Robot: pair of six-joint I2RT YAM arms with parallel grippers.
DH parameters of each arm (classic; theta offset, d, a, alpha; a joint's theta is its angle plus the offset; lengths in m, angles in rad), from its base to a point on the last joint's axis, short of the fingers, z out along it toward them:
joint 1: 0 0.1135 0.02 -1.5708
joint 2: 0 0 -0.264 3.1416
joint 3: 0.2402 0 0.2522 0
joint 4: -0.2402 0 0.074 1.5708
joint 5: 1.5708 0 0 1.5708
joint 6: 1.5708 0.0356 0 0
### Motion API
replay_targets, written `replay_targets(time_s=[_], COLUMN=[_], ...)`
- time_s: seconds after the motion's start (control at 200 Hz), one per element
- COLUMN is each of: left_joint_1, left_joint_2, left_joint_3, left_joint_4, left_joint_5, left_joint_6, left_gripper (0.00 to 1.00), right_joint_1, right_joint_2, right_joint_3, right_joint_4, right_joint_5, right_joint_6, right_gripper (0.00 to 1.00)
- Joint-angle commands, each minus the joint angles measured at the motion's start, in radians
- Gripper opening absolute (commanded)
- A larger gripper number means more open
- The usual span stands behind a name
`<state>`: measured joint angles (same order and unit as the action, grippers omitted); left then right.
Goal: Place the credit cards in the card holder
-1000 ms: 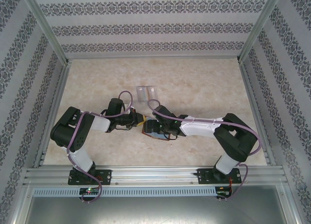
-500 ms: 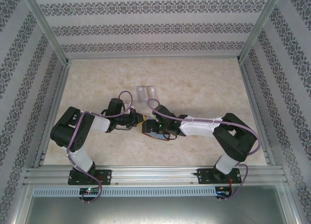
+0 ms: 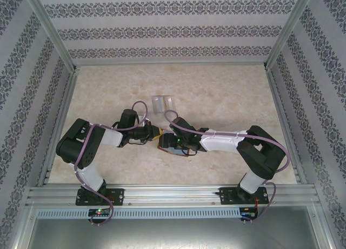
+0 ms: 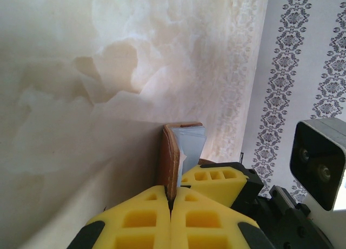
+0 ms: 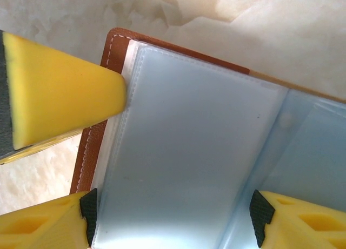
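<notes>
Card holder (image 3: 172, 149): reddish-brown leather-look cover, pale stitching along the edge. It is being held open just to the near side of the clear case (image 3: 162, 104). One cover edge is being pinched upright. Pale blue translucent sleeves (image 5: 189, 152) are being spread flat and exposed.

On the table (image 3: 227, 92), the holder (image 3: 168, 149) lies just below mid-frame in the top view, with the left pincer (image 3: 157, 133) at its upper left edge, the right pincer (image 3: 175, 143) over it from the right, and a case (image 3: 164, 104) apart from them, higher in the frame. In the left wrist view the holder stands on edge at bottom centre, its cover clamped between that pincer's fingers (image 4: 135, 222). In the right wrist view the holder lies spread across the frame, the right pincer's fingers (image 5: 48, 227) apart at the lower left and lower right corners.
</notes>
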<state>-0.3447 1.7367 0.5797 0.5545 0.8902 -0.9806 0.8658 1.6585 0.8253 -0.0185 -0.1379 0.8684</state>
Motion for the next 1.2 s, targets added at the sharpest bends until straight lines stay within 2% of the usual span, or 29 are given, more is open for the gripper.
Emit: replay_targets(time_s=[0.0,0.42,0.575,0.979,1.194], left_joint_1=[0.006,0.007,0.006,0.007,0.007], left_joint_2=[0.002,0.005,0.007,0.009,0.007], left_joint_3=[0.004,0.009,0.010,0.000,0.000], left_joint_4=[0.008,-0.002,-0.005,-0.005,-0.004], left_joint_5=[0.023,0.022,0.021,0.020,0.021], left_joint_6=[0.007,0.011,0.012,0.014,0.014], left_gripper=[0.00,0.00,0.00,0.00,0.00], right_joint_1=[-0.011,-0.019,-0.021,-0.030,-0.021], right_joint_2=[-0.021,-0.072,-0.083,-0.115,-0.121], right_joint_3=[-0.022,-0.049,-0.056,-0.086,-0.084], right_joint_4=[-0.059,-0.065,-0.077,-0.082,-0.012], right_joint_5=[0.037,0.074,0.088,0.110,0.041], right_joint_6=[0.010,0.013,0.010,0.020,-0.006], right_gripper=[0.75,0.69,0.75,0.78,0.80])
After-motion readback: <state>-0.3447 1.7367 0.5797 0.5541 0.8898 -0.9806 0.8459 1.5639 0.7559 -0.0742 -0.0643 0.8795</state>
